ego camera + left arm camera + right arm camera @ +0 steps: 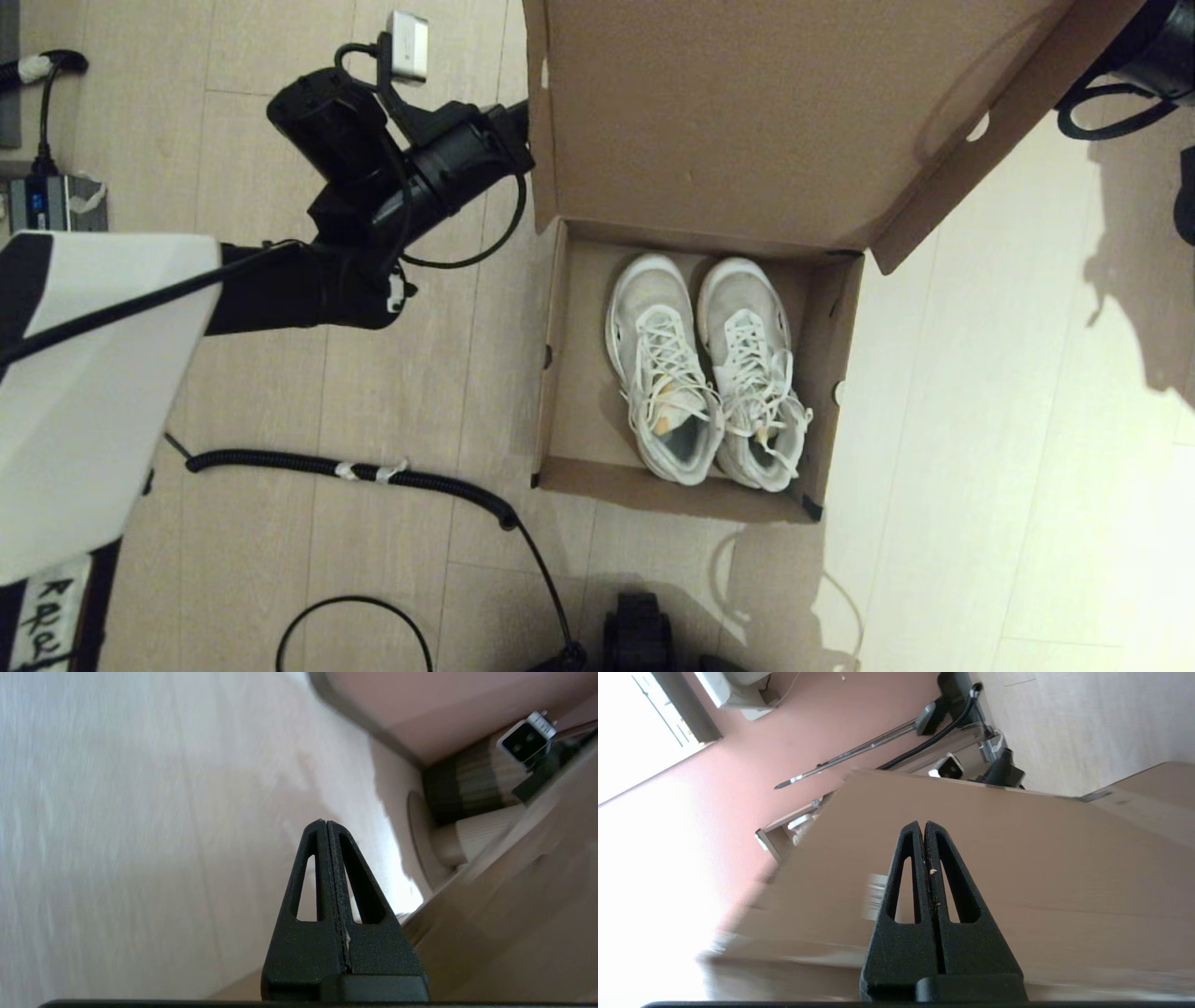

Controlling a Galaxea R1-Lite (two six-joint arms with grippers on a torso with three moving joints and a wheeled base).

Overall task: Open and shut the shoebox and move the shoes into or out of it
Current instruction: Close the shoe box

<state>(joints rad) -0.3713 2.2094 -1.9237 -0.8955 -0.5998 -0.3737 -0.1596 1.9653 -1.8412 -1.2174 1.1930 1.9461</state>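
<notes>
wood floor carries the shoebox [569,373] lid-up, shoes [705,369] inside toward its right wall; my left gripper [325,823] and right gripper [923,823] both clenched empty beside/behind the lid.

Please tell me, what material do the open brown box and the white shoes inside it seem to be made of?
The open brown shoebox looks like plain matte cardboard: dull, fibrous surface, folded flaps, raw cut edges. The white lace-up sneakers seem to have soft fabric or synthetic uppers with woven cord laces; the exact upper material cannot be told.
</notes>
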